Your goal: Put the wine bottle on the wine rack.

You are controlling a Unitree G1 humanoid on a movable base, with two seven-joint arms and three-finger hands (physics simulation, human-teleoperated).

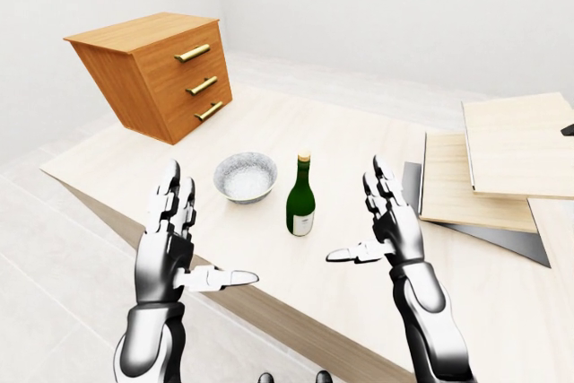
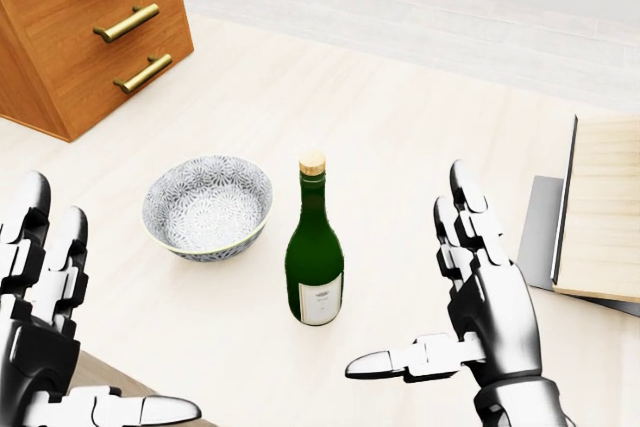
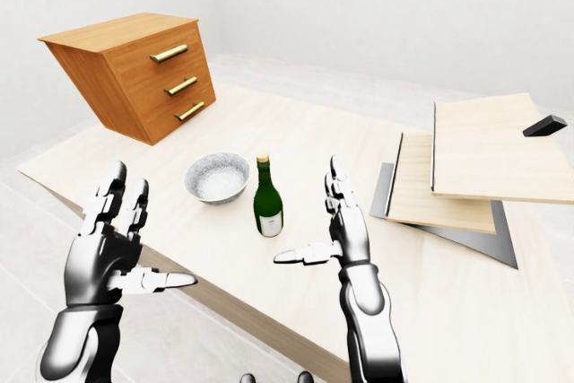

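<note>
A dark green wine bottle [image 2: 315, 257] with a white label and a cork top stands upright on the pale wood table [image 2: 400, 127], near the middle of the head view. My right hand [image 2: 470, 292] is open, palm toward the bottle, a little to its right and apart from it. My left hand [image 1: 184, 230] is open at the lower left, over the table's near edge, also apart from the bottle. The wine rack [image 1: 502, 163], made of stepped pale wood shelves on a grey base, sits at the right of the left-eye view.
A patterned grey bowl [image 2: 207, 207] stands just left of the bottle. A wooden three-drawer chest [image 1: 157, 73] with brass handles stands on the table at the upper left. A small black block [image 3: 544, 125] lies on the rack's top shelf.
</note>
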